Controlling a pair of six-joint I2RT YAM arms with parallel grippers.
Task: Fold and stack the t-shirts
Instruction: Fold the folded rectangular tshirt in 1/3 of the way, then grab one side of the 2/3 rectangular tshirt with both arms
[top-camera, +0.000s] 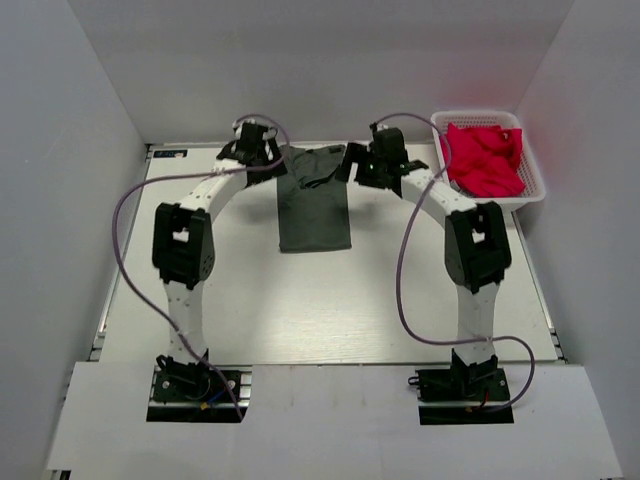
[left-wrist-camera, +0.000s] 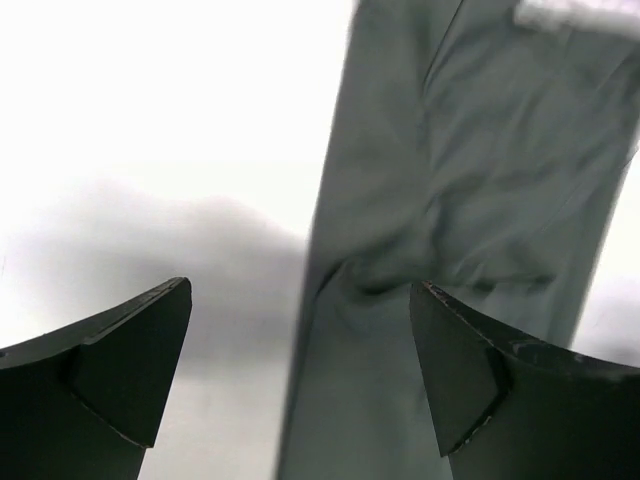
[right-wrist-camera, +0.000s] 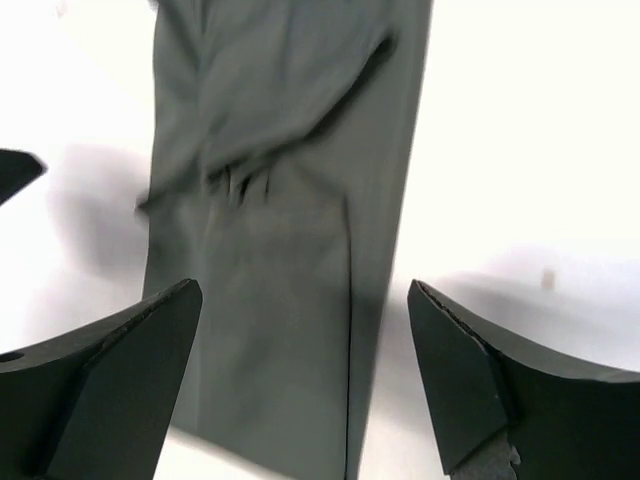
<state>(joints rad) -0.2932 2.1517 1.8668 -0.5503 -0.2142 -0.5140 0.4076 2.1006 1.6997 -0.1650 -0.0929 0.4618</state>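
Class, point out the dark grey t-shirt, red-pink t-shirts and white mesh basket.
dark charcoal-grey cloth t-shirt (top-camera: 314, 212): top external view, folded body.
bright red-pink cloth t-shirts (top-camera: 485, 160): top external view, heap's middle.
white plastic mesh basket (top-camera: 535, 165): top external view, right rim.

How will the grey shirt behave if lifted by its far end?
The grey shirt is probably floppy: its far end lies rumpled, so lifting would likely let the folds sag open. Lying thin and flat, it seems light; pushing may bunch it.

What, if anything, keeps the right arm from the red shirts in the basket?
Nothing visible, so probably yes: the red shirts lie uncovered in the basket beside the right arm; the right end effector is open.
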